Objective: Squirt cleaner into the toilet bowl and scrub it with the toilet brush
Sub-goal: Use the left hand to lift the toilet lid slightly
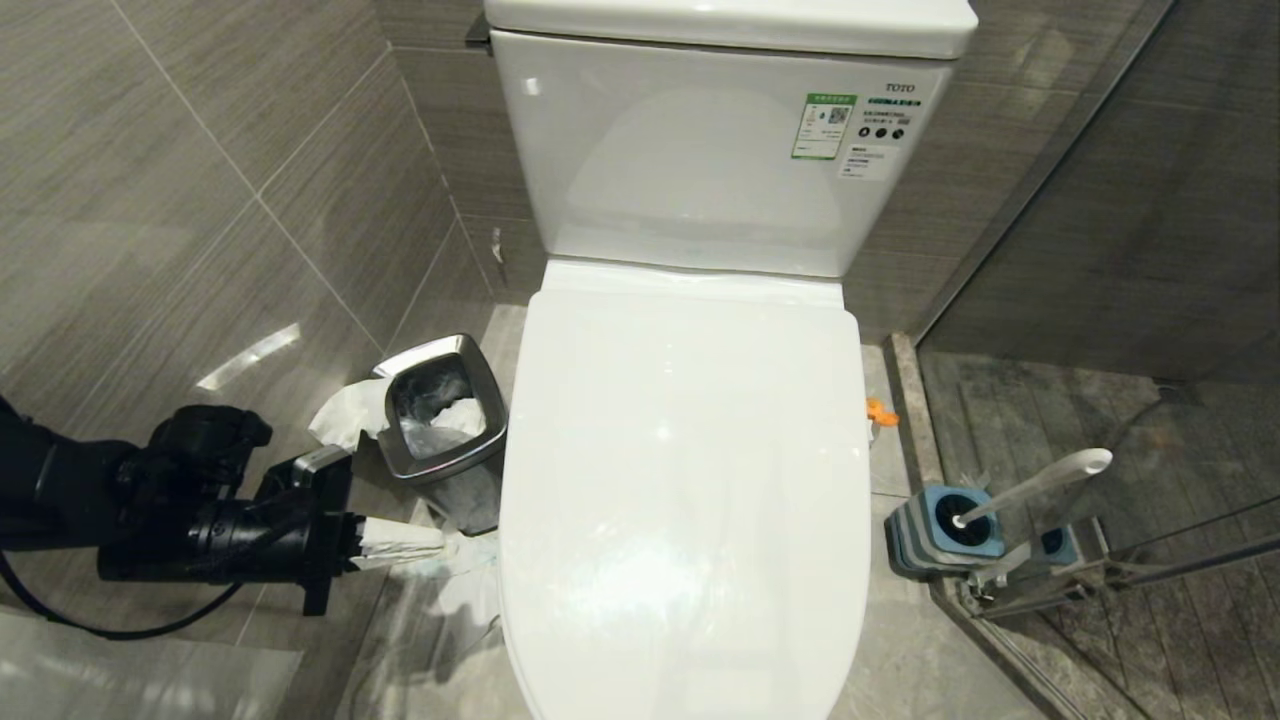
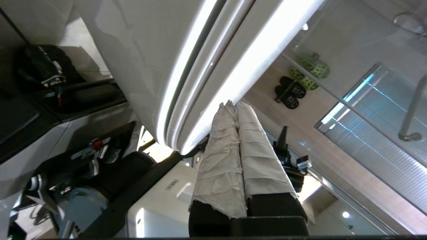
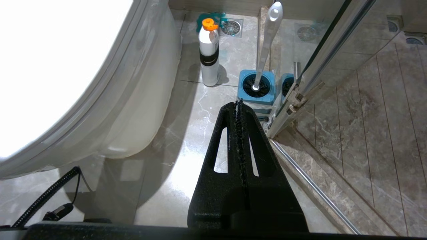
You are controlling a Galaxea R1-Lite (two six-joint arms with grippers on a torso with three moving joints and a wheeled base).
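White and glossy, the toilet bowl (image 1: 690,480) sits mid-scene under its closed lid, long axis running near to far. To its right, the toilet brush (image 1: 1040,487) stands in a blue-topped holder (image 1: 940,535) beside the glass partition, its handle slanting up and to the right. The left gripper (image 1: 440,543) reaches level from the left with paper-wrapped fingers (image 2: 233,150) pressed together on nothing, tips just beside the lid's left edge. The right gripper (image 3: 239,110) hangs low on the right, jaws likewise together and empty, aimed toward the holder. The tank (image 1: 700,150) reads "TOTO".
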